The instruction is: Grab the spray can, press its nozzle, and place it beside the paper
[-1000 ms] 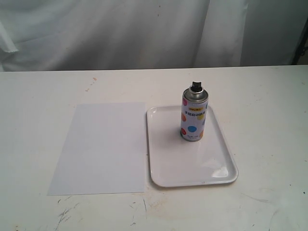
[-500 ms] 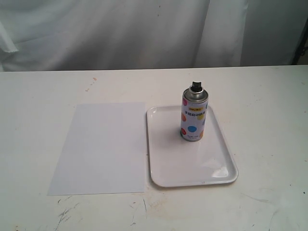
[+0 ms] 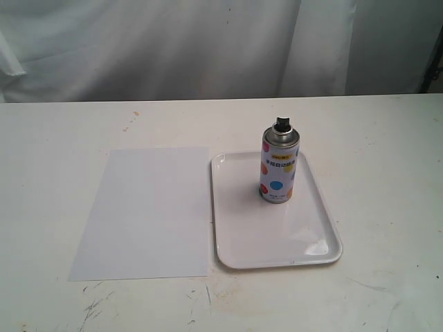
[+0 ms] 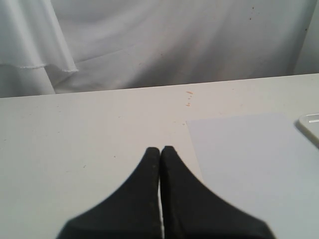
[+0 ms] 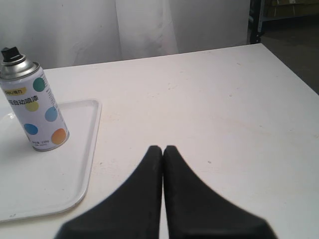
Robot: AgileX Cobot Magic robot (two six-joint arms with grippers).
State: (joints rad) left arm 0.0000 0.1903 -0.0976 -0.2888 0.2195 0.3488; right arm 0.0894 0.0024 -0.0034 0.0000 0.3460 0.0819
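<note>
So the small cylindrical metal spray can point(image 3: 279, 173), white label with pink, orange and blue dots under a shiny silver shoulder, stands upright, long axis straight up. Its tiny black plastic nozzle point(image 3: 282, 124) is on top; can't tell which way the spray hole faces. The can sits on the far half of a glossy white plastic tray point(image 3: 277, 261) with a raised rim and rounded corners. Just beside the tray's left edge lies the paper point(image 3: 149, 211), a flat, thin, matte white rectangular sheet. Both rest on a scuffed off-white table point(image 3: 387, 180), with wrinkly white cloth point(image 3: 173, 48) hanging behind. My left claw point(image 4: 160, 149), smooth black fingers, is pinched fully together with nothing in it, near the paper. My right claw point(image 5: 163, 148) is likewise closed and empty, well apart from the can.
</note>
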